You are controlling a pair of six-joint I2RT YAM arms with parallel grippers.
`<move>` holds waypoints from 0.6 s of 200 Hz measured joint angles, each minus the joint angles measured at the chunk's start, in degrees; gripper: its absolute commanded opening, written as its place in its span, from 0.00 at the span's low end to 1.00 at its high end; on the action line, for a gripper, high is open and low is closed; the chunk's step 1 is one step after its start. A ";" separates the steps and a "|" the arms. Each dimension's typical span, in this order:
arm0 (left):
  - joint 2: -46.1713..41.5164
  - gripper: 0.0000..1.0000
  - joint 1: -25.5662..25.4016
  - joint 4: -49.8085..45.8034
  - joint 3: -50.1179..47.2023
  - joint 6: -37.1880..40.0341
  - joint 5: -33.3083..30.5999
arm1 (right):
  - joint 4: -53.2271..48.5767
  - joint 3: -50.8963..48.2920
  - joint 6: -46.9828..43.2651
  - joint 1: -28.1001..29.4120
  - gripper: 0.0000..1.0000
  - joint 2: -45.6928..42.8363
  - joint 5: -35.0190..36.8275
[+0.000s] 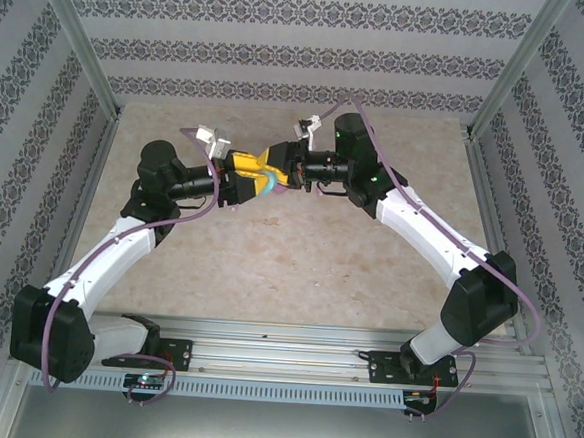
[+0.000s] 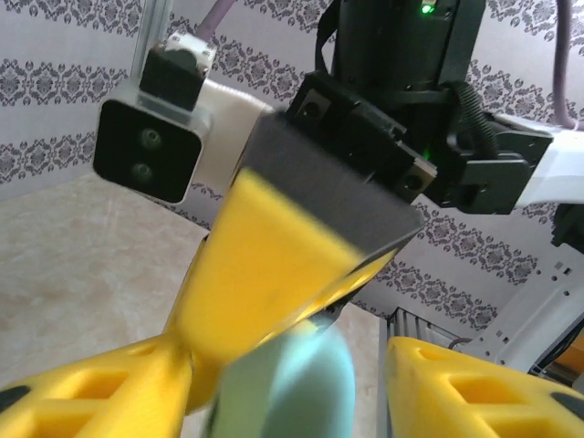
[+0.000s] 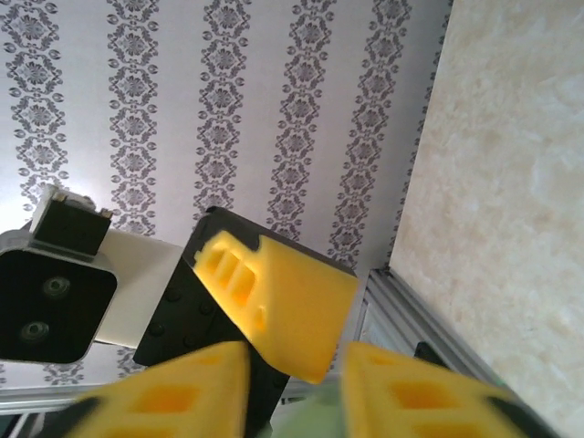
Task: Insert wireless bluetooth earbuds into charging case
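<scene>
1. Nearest us, both arm bases sit on the metal rail (image 1: 294,331), with the table (image 1: 298,270) beyond.
2. Above the table's far half, the two claws meet tip to tip in mid-air around a cyan case (image 2: 292,383).
3. The right claw (image 3: 294,365) is narrow and pinching the case, as we read it.
4. The left claw (image 2: 287,360) is wider, with a gap on one side of the case.
5. We cannot tell whether earbuds sit inside.
6. The case is probably light, hard, smooth and slippery, so we'd pinch its broad faces, not the curved ends.
7. The patterned wall (image 1: 304,49) is farthest back.
</scene>
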 measured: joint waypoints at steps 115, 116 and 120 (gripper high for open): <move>-2.54 0.70 -0.24 -13.29 -0.07 9.14 -12.76 | -6.88 -3.82 -7.48 -2.95 0.27 -0.24 4.66; -2.54 0.70 -0.24 -13.51 -0.09 9.22 -12.92 | -7.23 -3.93 -7.80 -3.02 0.27 -0.20 4.85; -2.58 0.69 -0.24 -14.84 -0.07 9.70 -14.01 | -8.02 -4.13 -8.39 -3.04 0.28 -0.17 5.25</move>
